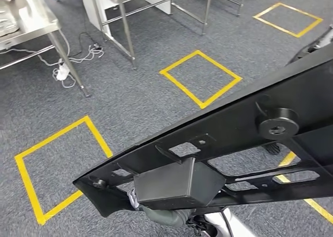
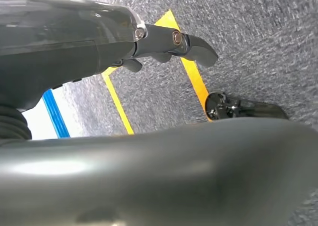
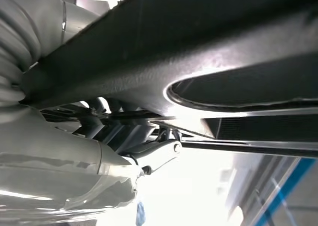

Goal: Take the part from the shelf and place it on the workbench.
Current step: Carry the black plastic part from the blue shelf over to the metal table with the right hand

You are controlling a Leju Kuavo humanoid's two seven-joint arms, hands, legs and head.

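Black plastic part (image 1: 235,127), long and ribbed with cut-outs and a round boss, spans the head view above the grey carpet (image 1: 129,96), over a yellow taped square (image 1: 200,78). Right hand (image 3: 112,136) grips the part from beneath. Left hand (image 2: 165,44) hangs over the carpet, fingers extended, holding nothing. Steel workbench (image 1: 29,23) stands beyond the squares.

Black part (image 1: 235,122); grey speckled carpet (image 1: 137,91) with yellow tape squares (image 1: 200,78); silver workbench (image 1: 27,23); blue stripe (image 2: 56,114).
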